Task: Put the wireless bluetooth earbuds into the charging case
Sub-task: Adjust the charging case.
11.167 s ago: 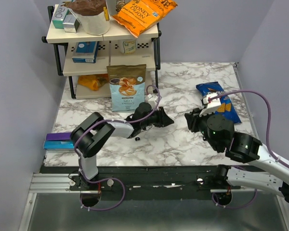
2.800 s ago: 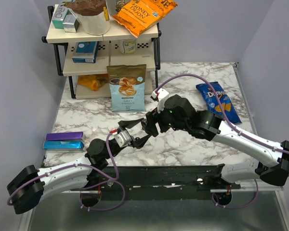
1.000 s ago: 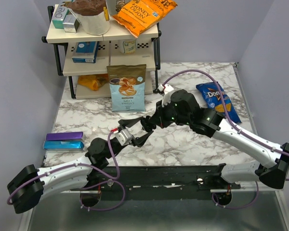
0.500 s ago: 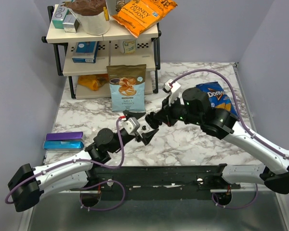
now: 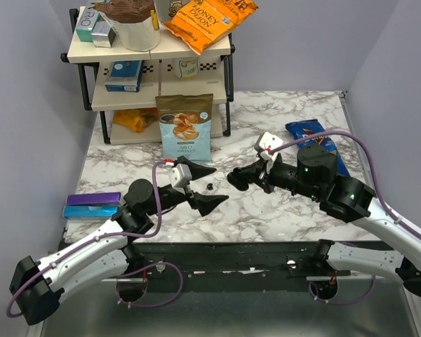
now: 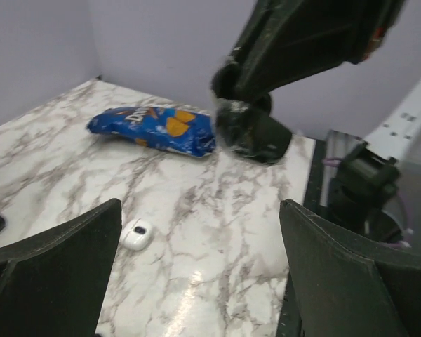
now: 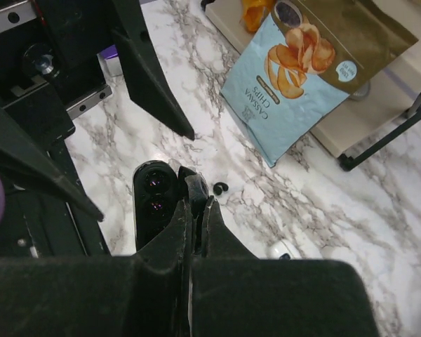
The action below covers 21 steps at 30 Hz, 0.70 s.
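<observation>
The charging case (image 7: pixel 153 203) is a black oval with its lid up and two round wells showing. My right gripper (image 7: pixel 198 200) is shut on that lid and holds the case (image 5: pixel 234 180) high above the marble. One tiny black earbud (image 7: pixel 221 187) lies on the table beyond the case. From above, this earbud (image 5: pixel 209 187) sits between the wide-open fingers of my left gripper (image 5: pixel 205 187), which holds nothing. In the left wrist view the case (image 6: pixel 249 130) hangs ahead of the left gripper (image 6: pixel 200 210). A second earbud is not clearly visible.
A light-blue cassava chips bag (image 5: pixel 186 126) leans against a shelf rack (image 5: pixel 151 49) full of snacks at the back left. A blue Doritos bag (image 5: pixel 316 147) lies at the right. Purple and blue boxes (image 5: pixel 91 206) sit at the left edge. A small white pod (image 6: pixel 136 234) rests mid-table.
My left gripper has opened fully and pulled back from the case. My right arm has carried the case to the right, apart from the left fingers.
</observation>
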Each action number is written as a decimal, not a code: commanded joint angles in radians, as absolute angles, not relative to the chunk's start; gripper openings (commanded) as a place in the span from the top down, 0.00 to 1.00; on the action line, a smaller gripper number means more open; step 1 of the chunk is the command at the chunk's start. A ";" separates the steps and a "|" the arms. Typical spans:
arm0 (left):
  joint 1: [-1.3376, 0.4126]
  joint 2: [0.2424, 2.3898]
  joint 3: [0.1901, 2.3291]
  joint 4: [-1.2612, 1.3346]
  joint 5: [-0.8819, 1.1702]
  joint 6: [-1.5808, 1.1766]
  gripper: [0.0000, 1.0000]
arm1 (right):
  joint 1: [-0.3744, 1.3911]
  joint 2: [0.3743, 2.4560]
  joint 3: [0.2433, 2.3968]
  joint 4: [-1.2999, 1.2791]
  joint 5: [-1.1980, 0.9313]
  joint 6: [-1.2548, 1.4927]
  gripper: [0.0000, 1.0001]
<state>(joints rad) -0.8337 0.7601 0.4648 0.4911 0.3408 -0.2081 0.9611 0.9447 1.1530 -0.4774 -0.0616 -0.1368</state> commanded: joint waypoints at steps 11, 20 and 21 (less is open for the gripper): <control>-0.788 0.910 0.603 0.439 0.847 -0.247 0.09 | 1.100 0.997 1.204 -0.486 -0.011 -0.367 0.99; -0.782 0.907 0.591 0.482 0.785 -0.261 0.20 | 1.109 1.012 1.192 -0.485 -0.005 -0.371 0.99; -0.782 0.905 0.581 0.491 0.773 -0.265 0.22 | 1.109 1.014 1.190 -0.480 -0.005 -0.371 0.99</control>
<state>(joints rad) -0.7872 0.9154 0.5850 0.4313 0.7963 -0.2531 1.0992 1.0092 1.1774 -0.4751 -0.0284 -0.3534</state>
